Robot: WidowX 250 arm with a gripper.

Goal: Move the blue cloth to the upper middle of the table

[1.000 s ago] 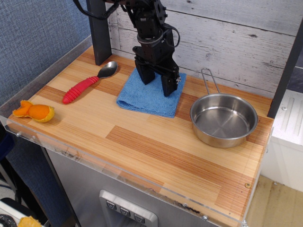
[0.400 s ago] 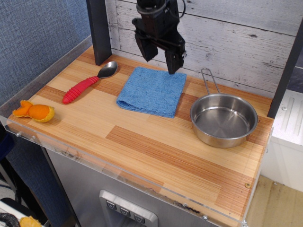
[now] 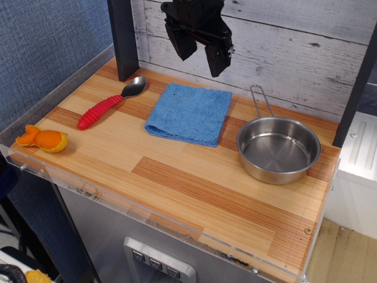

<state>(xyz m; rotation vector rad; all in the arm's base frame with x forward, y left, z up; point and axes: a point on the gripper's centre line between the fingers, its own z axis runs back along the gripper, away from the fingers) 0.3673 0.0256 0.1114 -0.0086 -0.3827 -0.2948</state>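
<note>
The blue cloth (image 3: 189,113) lies flat and folded on the wooden table (image 3: 194,183), at the back middle between the spoon and the pan. My black gripper (image 3: 199,56) hangs well above the cloth's far edge, in front of the plank wall. It is open, its two fingers spread apart with nothing between them. Nothing touches the cloth.
A spoon with a red handle (image 3: 109,104) lies left of the cloth. A steel pan (image 3: 278,148) with a wire handle sits to the right. An orange toy (image 3: 42,139) rests at the left front corner. A dark post (image 3: 123,38) stands at the back left.
The gripper was down on the cloth earlier. It has let go and risen straight up, clear of the cloth, which stays where it lay.
</note>
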